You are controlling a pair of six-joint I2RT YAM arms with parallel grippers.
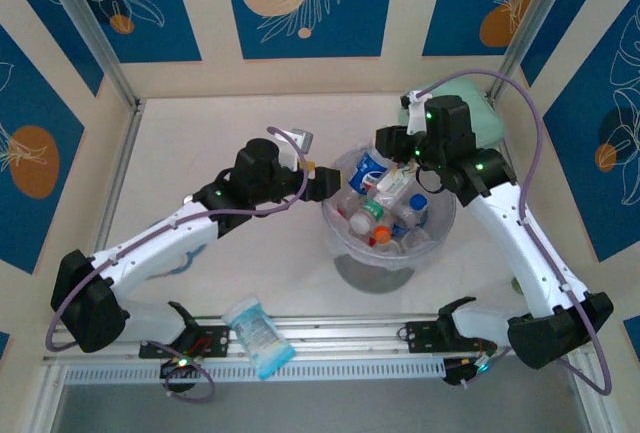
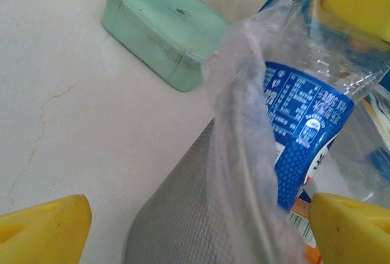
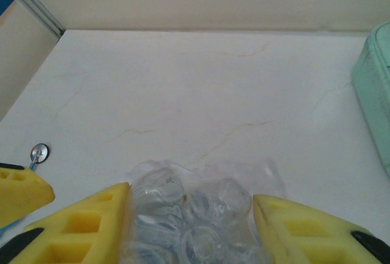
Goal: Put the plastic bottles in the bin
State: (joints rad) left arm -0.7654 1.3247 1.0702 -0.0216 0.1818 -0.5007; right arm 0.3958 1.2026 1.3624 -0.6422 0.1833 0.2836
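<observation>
1. Right pincer (image 3: 190, 200) is closed partway on a small clear plastic bottle with a blue-and-white label (image 2: 304, 117). Ribbed clear plastic fills the gap and touches both yellow pads (image 3: 85, 227).
2. That blue-labelled bottle (image 1: 370, 168) hangs tilted just inside the far-left rim of the large round translucent grey bin lined with a clear plastic bag (image 1: 335, 231).
3. More small clear plastic bottles (image 1: 388, 218) lie heaped inside the bin, showing red, green, orange and blue on caps and labels.
4. The left pincer (image 2: 201, 206) stands wide open and holds nothing. The bin's wall (image 2: 177, 221) and the bag's crumpled edge rise between its fingers. From above, the left pincer (image 1: 322, 181) sits just beside the bin's left rim, and the right pincer (image 1: 392, 153) is over the far rim.
5. The left wrist view shows a fine mesh texture on the bin wall and white print on the blue label. The top view shows the heap instead.
6. A mint-green square case (image 2: 164, 26) lies on the pale table (image 1: 220, 133) beyond the bin. From above, the right arm partly covers the case (image 1: 487, 121).
7. A flat blue-and-white plastic packet (image 1: 258, 338) lies at the near edge between the arm bases, well apart from the bin.
8. The held bottle's cap is hidden and the label print is too small to read. The bag blurs the bottle's lower half.
</observation>
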